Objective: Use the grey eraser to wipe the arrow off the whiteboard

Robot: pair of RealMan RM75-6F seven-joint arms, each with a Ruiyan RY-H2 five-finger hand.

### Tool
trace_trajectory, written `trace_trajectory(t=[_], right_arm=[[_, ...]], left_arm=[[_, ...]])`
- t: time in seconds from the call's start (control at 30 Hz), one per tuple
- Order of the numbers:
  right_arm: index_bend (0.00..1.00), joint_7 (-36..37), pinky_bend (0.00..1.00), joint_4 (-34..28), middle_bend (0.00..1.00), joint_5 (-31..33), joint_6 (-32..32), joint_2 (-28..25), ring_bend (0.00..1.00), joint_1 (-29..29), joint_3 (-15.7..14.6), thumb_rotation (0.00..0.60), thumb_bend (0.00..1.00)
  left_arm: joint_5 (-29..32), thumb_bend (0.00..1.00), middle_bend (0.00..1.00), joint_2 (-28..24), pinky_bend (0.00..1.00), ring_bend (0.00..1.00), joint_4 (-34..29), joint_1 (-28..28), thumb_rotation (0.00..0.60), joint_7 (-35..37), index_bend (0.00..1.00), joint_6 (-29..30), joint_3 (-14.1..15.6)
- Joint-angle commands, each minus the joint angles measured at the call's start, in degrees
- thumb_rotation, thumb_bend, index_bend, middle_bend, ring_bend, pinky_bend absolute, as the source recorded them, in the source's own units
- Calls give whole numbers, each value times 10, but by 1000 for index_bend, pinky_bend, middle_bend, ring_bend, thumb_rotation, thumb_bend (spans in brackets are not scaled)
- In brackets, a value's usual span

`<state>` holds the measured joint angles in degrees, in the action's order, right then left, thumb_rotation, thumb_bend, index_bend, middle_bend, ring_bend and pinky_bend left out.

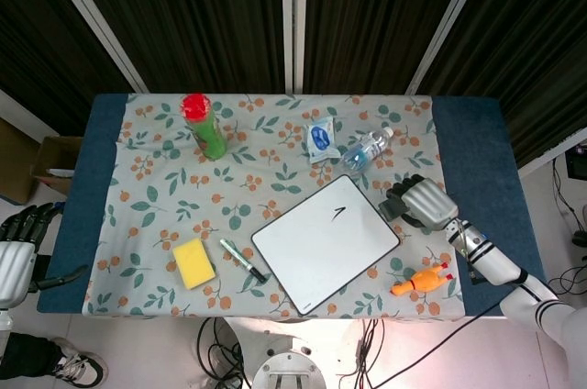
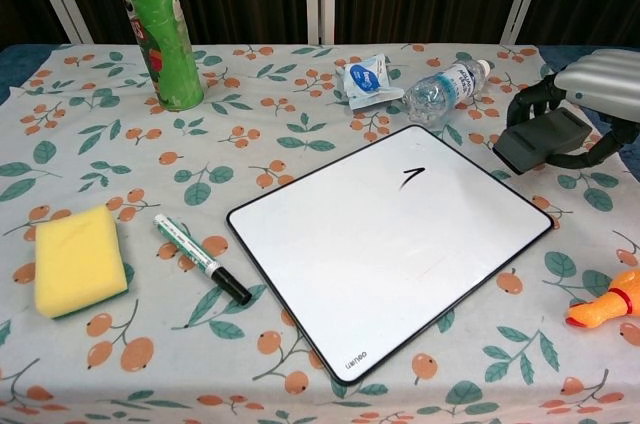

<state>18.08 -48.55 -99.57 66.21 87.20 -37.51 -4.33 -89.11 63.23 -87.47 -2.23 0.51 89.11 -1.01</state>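
The whiteboard (image 1: 326, 241) (image 2: 390, 242) lies tilted at the table's front centre, with a small black arrow mark (image 1: 339, 212) (image 2: 412, 177) near its far right corner. My right hand (image 1: 421, 202) (image 2: 598, 92) grips the grey eraser (image 1: 393, 208) (image 2: 541, 139) and holds it lifted just off the cloth, right of the board's far corner. My left hand (image 1: 16, 247) hangs beyond the table's left edge, away from everything; its fingers are extended.
A green marker (image 1: 242, 260) (image 2: 202, 258) and yellow sponge (image 1: 193, 263) (image 2: 78, 260) lie left of the board. A water bottle (image 1: 365, 150) (image 2: 445, 91), a sachet (image 1: 319, 138) and a green can (image 1: 205, 127) (image 2: 157, 28) stand behind. An orange rubber chicken (image 1: 420, 281) (image 2: 606, 306) lies at front right.
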Motion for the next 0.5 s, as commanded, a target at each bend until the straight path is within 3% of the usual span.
trace_trajectory(t=[0.03,0.27,0.5], right_arm=[[631,-24,494,-86,521,-6,13,-31,463,-18,13,600,327],[645,-130,506,-209,535,-26,-14,-28,475,-48,21,600,345],[652,-215,519,-198,542,5,-87,34,480,-81,46,600,347]], left_arm=[[0,19,108,0,163,87,0,0,304,2,132,1,-1],[0,19,108,0,163,87,5,2,302,6,132,2,1],[-1,19,108,-3,163,87,6,6,299,11,132,9,2]])
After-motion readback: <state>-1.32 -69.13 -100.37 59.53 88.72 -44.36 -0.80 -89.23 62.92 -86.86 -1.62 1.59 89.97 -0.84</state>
